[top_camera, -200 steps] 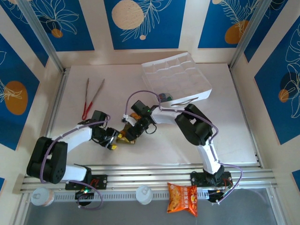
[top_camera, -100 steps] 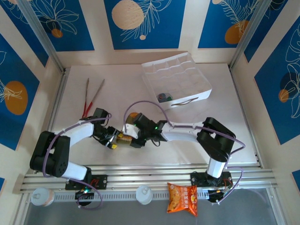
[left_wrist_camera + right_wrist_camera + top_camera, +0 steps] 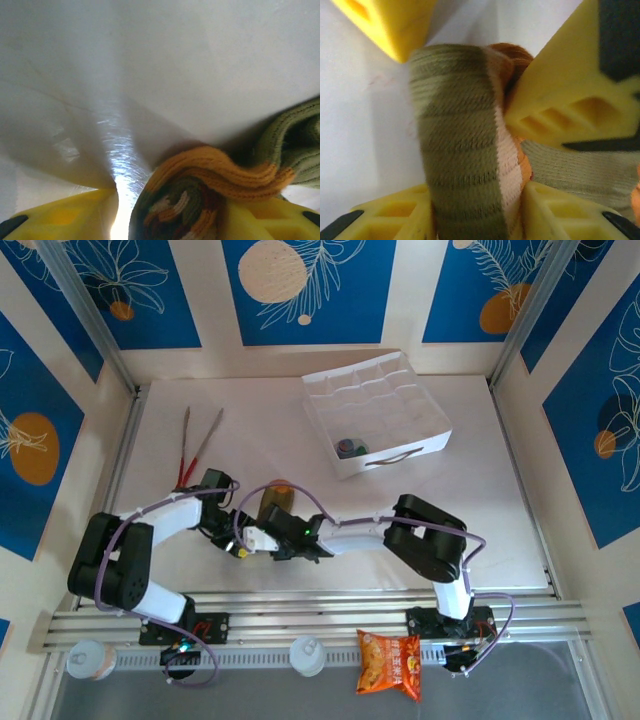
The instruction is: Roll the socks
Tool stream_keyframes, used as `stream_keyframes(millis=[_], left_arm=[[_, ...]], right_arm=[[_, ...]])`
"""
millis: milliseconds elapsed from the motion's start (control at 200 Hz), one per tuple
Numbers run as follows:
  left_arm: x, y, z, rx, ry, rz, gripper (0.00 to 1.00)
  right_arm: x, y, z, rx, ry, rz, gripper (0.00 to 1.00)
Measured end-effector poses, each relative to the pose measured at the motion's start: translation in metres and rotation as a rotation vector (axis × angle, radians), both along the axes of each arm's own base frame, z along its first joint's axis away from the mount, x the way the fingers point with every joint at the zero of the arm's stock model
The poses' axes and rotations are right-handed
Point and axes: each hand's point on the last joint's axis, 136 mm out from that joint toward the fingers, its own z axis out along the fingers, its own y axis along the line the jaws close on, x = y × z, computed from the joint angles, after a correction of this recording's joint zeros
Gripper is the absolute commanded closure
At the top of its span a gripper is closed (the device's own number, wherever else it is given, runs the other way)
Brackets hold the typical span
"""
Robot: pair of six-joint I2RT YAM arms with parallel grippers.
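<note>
The socks are wound into a tight roll whose end shows orange, cream and olive-green coils. That roll sits between the yellow fingers of my left gripper, pressed against the right one, with a thin bright sliver beside the left one. My right gripper is shut on the same socks, both pads snug against the olive and cream band. The left gripper's fingers straddle the roll just beyond. From above, the left gripper and right gripper meet at the front left, with loose orange sock trailing behind.
A white compartment box stands at the back right with a small dark item in one cell. Red-handled tongs lie at the back left. An orange snack packet rests on the front rail.
My right gripper has turned in place beside the left gripper, and the box is uncovered. The left gripper has barely shifted.
</note>
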Motion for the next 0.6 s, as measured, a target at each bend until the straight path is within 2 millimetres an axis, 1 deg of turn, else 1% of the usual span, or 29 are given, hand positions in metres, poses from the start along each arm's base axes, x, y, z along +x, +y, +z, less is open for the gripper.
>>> stream_keyframes(millis=[40, 110, 155, 230, 290, 345, 450, 600], left_arm=[[0.001, 0.001, 0.000, -0.001, 0.002, 0.006, 0.46], [0.001, 0.001, 0.000, -0.001, 0.005, 0.008, 0.45], [0.001, 0.002, 0.001, 0.000, 0.002, 0.011, 0.41], [0.003, 0.003, 0.004, 0.008, -0.015, 0.019, 0.33], [0.007, 0.006, 0.007, 0.023, -0.040, 0.031, 0.27], [0.008, 0.013, 0.011, 0.050, -0.061, 0.047, 0.25], [0.010, 0.028, 0.018, 0.104, -0.089, 0.088, 0.22], [0.006, 0.048, 0.017, 0.167, -0.066, 0.144, 0.22]], right_arm=[[0.002, 0.000, 0.001, -0.007, -0.007, -0.006, 0.91], [0.002, 0.001, 0.004, -0.012, -0.004, -0.022, 1.00], [0.002, 0.001, 0.004, -0.009, 0.010, -0.038, 1.00], [0.001, 0.001, 0.003, 0.006, 0.041, -0.055, 1.00], [-0.002, 0.004, 0.004, 0.034, 0.097, -0.065, 1.00], [-0.006, 0.007, 0.004, 0.053, 0.161, -0.066, 1.00], [-0.016, 0.020, 0.006, 0.097, 0.290, -0.057, 1.00], [-0.030, 0.036, 0.005, 0.131, 0.456, -0.047, 1.00]])
